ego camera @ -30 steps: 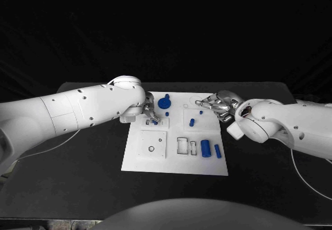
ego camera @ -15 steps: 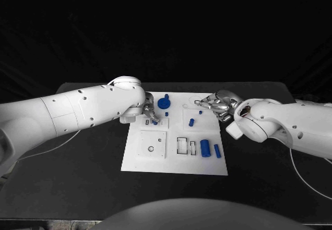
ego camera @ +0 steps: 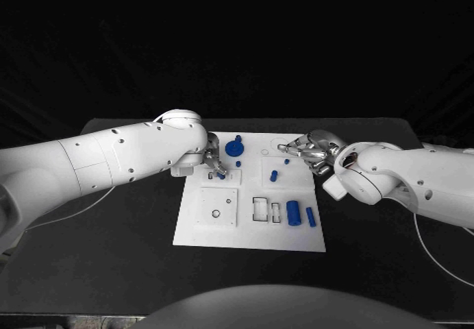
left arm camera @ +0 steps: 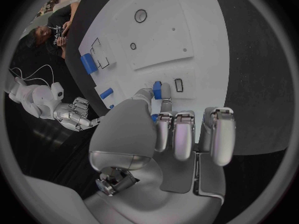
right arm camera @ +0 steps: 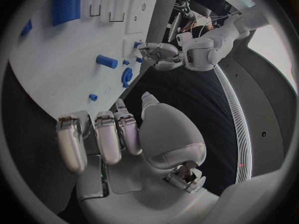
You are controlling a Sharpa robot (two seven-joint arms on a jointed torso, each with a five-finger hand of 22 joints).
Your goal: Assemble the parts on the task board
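My left hand (ego camera: 214, 162) is over the far left part of the task board (ego camera: 251, 233). In the left wrist view its fingers (left arm camera: 165, 129) pinch a small blue part (left arm camera: 157, 90) against the thumb, so this hand is holding that piece. The piece sits right by a small dark slot on the white plate.

My right hand (ego camera: 308, 149) is at the far right edge of the board. In the right wrist view its fingers (right arm camera: 99, 139) are curled down side by side and I see nothing in them. The hand looks clenched on nothing.

Between my two hands I see a round blue part (ego camera: 234, 147) near the far edge of the board. A short blue peg (ego camera: 274, 175) lies a bit nearer to me. Closer still, a fat blue block (ego camera: 293, 212) and a thin blue stick (ego camera: 311, 216) lie side by side near the right edge. The board lies flat in the middle of the black tabletop (ego camera: 118, 260).
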